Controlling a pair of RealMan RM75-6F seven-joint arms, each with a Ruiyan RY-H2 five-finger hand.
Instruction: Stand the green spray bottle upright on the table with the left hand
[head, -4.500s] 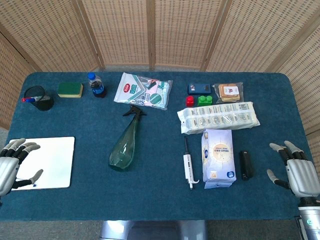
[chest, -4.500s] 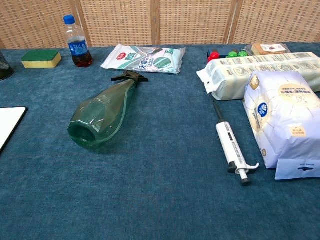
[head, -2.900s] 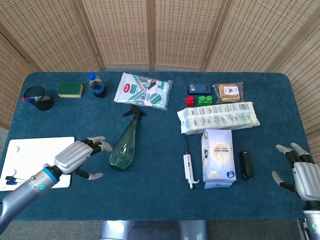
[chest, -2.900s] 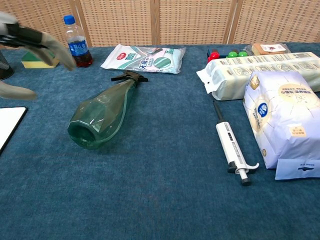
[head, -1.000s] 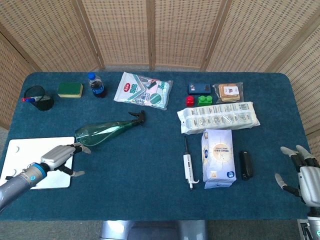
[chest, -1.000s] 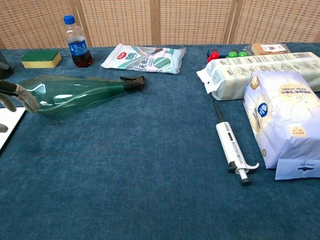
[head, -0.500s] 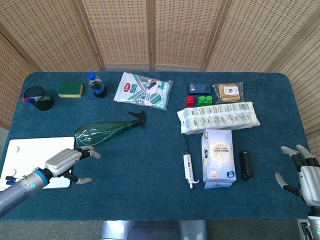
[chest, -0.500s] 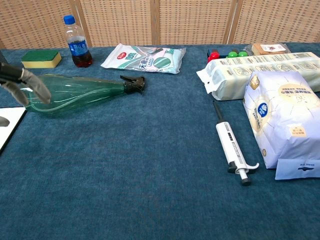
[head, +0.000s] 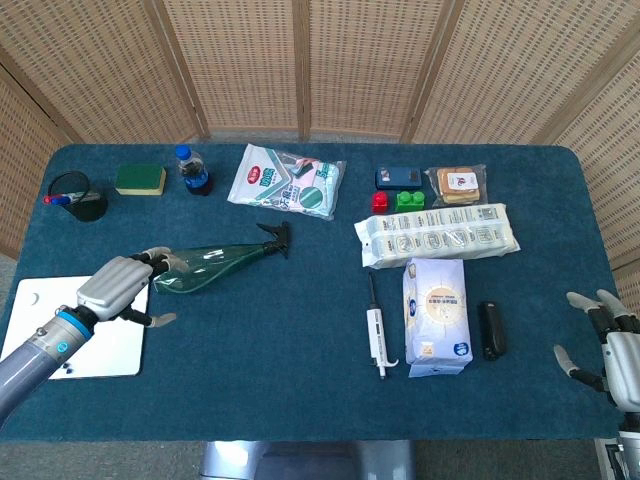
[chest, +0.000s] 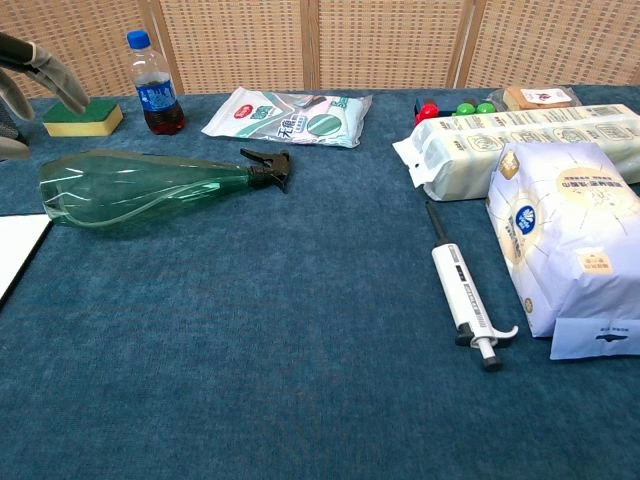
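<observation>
Your left hand (head: 112, 283) has moved from the near side of the bottle's base and now sits at that base, while the green spray bottle (head: 215, 262) itself has hardly shifted since half a second ago. It lies on its side on the bench (head: 300, 380), wide base toward 9 o'clock and black trigger head toward 3 o'clock, just short of the wipes packet (head: 288, 181) that lies at its 1 o'clock.

In the head view your fingers (head: 152, 257) are spread, the upper ones reaching over the top of the bottle's base and the thumb lying apart on the near side, toward 6 o'clock. They meet the bottle's outline there, but you cannot tell from that view whether they press on it. In the chest view the fingers (chest: 45, 68) show at the upper left edge, above and clear of the bottle (chest: 145, 188), with nothing held between them.

Your right hand (head: 612, 352) hovers over the bench's 4 o'clock corner, fingers apart and holding nothing.

At the left hand's 6 o'clock lies the whiteboard (head: 100, 345). Beyond the bottle, toward 11 o'clock, stand the small cola bottle (head: 191, 170) and the sponge (head: 140, 179).
</observation>
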